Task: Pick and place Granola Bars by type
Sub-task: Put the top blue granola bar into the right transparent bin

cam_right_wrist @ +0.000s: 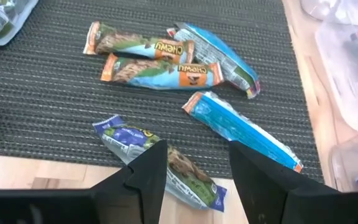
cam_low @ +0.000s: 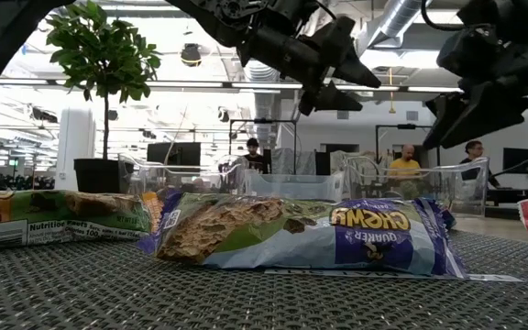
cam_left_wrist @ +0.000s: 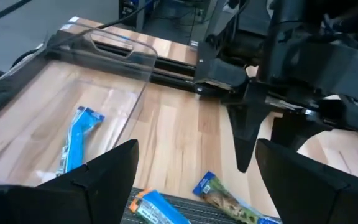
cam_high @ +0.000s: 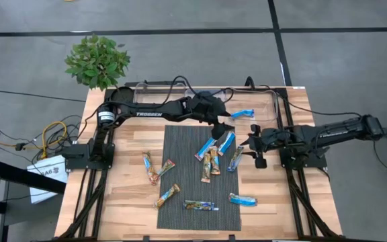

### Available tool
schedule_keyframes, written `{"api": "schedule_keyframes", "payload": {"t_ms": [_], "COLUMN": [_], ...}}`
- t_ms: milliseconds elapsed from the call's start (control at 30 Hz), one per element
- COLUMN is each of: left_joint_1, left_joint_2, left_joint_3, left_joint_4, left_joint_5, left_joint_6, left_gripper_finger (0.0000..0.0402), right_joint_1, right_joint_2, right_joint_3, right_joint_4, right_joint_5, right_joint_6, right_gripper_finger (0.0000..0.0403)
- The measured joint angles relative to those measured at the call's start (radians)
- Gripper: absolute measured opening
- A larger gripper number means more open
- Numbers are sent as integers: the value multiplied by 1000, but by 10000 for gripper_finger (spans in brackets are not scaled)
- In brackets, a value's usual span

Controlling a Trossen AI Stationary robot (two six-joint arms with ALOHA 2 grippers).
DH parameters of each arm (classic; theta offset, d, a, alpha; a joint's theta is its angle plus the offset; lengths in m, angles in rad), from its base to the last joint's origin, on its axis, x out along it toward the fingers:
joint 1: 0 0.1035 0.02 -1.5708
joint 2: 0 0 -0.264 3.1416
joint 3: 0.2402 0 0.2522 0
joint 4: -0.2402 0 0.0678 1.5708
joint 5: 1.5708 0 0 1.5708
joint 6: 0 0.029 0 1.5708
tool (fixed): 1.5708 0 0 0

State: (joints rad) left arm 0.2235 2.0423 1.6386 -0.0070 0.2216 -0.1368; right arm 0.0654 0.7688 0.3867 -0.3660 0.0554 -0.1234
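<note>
Several granola bars lie on a dark woven mat (cam_high: 187, 144): a cluster of tan-orange bars (cam_high: 210, 161) and blue bars (cam_high: 226, 142), and a blue-purple bar (cam_right_wrist: 160, 163) on the mat's right edge. One blue bar (cam_left_wrist: 79, 140) lies inside a clear tray (cam_left_wrist: 114, 53) at the far side. My right gripper (cam_right_wrist: 197, 171) hangs open just above the blue-purple bar, holding nothing. My left gripper (cam_high: 226, 128) hovers open over the mat's far edge, next to the tray, also holding nothing.
More bars lie at the mat's left (cam_high: 149, 167) and near edge (cam_high: 200, 205), and one blue bar (cam_high: 242, 199) on the wood at the near right. A potted plant (cam_high: 97, 60) stands beyond the far left corner. People sit in the room behind.
</note>
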Motion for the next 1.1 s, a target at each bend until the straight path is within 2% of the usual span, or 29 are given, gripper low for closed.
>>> {"api": "schedule_keyframes", "payload": {"t_ms": [200, 300, 400, 600, 800, 967, 1100], "left_joint_1": [-40, -68, -94, -122, -123, -123, -126], "left_joint_2": [-44, -107, -189, -349, -495, -566, -590], "left_joint_3": [-9, -52, -156, -462, -712, -813, -887], "left_joint_4": [-60, -46, 32, 258, 421, 454, 485], "left_joint_5": [-110, -161, -221, -290, -335, -383, -382], "left_joint_6": [24, 50, 55, -9, -48, -49, -48], "left_gripper_finger": [318, 318, 318, 318, 318, 318, 318], "right_joint_1": [0, 0, 0, 5, 58, 86, 92], "right_joint_2": [30, 39, 57, 110, 205, 298, 377], "right_joint_3": [12, 12, 13, 17, 98, 165, 203], "right_joint_4": [-7, -31, -20, 6, -41, -94, -135], "right_joint_5": [0, -1, -1, -7, -4, -3, -1], "right_joint_6": [0, 0, -9, -66, -140, -175, -185], "right_gripper_finger": [164, 161, 159, 158, 162, 158, 157]}}
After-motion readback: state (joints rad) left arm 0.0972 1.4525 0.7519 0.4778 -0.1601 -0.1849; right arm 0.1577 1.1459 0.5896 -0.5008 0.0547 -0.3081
